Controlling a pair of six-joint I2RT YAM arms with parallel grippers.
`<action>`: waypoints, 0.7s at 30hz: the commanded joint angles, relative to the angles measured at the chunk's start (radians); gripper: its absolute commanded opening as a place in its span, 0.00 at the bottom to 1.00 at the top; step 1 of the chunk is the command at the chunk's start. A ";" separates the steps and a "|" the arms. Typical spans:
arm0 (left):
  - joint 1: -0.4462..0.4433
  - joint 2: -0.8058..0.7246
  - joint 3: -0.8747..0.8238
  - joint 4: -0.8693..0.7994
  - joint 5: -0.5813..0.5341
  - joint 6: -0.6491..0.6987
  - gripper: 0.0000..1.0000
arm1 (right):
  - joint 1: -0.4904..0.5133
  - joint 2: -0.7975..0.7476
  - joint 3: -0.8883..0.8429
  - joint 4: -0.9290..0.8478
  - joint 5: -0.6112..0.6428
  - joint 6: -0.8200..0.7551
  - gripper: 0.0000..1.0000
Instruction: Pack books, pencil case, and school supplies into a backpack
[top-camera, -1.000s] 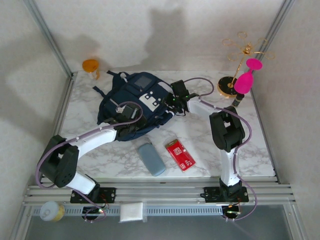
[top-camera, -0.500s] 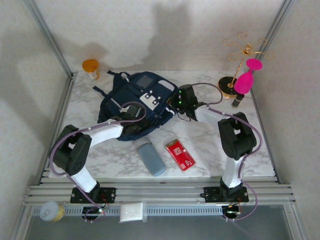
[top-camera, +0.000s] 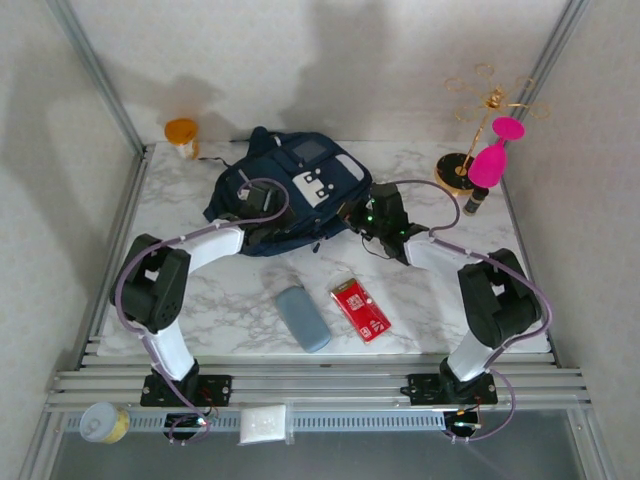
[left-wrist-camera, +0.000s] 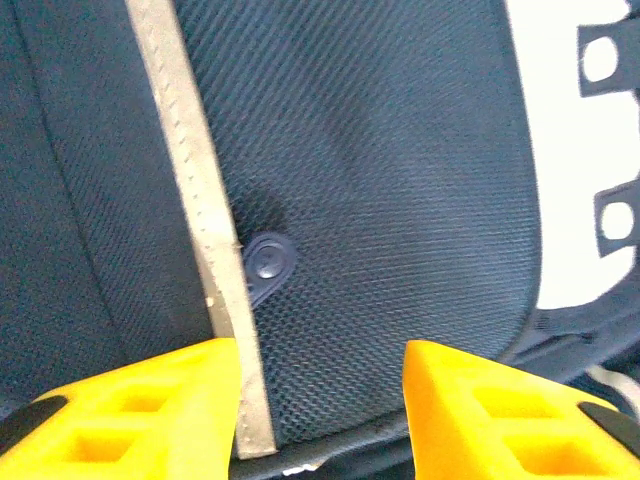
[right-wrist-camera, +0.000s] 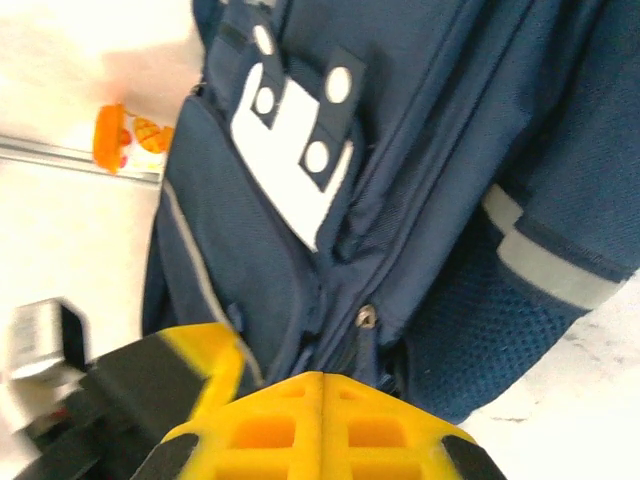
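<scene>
Pencil case (top-camera: 303, 318) nearest the arms, grey-blue and lying loose on the bench (top-camera: 200, 300). The red packet (top-camera: 361, 309) sits just beside it at its 3 o'clock, the two apart. Neither is packed yet.

Further out, both arms are on the backpack (top-camera: 290, 190). It lies on the marble at 12 o'clock from the pouch.

The left claw (left-wrist-camera: 320, 350) rests on the bag's 7 o'clock flank. Its yellow fingers stand apart over the mesh pocket, astride the pale stripe (left-wrist-camera: 195, 200). Nothing shows as pinched between them; it looks like a steadying press more than a grip.

The right claw (right-wrist-camera: 322, 378) is at the bag's 4 o'clock edge, fingers closed tight together. The zip pull (right-wrist-camera: 367, 318) sits right at their tips. Whether the tab is actually caught cannot be told from here.

By the look of it, the step in hand is opening the bag, one arm bracing and one working the zip. The next move calls for a firm hold on that pull, then a steady drag along the zip line while the left arm keeps the fabric from sliding.

Beyond the bag, an orange cup (top-camera: 182, 133) stands at its 10 o'clock and a gold stand (top-camera: 468, 160) at 2 o'clock, both well clear.
</scene>
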 joint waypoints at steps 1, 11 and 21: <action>-0.009 -0.101 -0.033 -0.008 -0.023 -0.009 0.47 | -0.010 0.056 0.086 -0.089 0.044 -0.042 0.24; -0.095 -0.163 -0.092 -0.037 -0.065 -0.091 0.48 | -0.018 0.205 0.287 -0.204 0.098 0.009 0.51; -0.112 -0.152 -0.068 -0.063 -0.098 -0.121 0.49 | 0.010 0.334 0.468 -0.338 0.171 0.086 0.45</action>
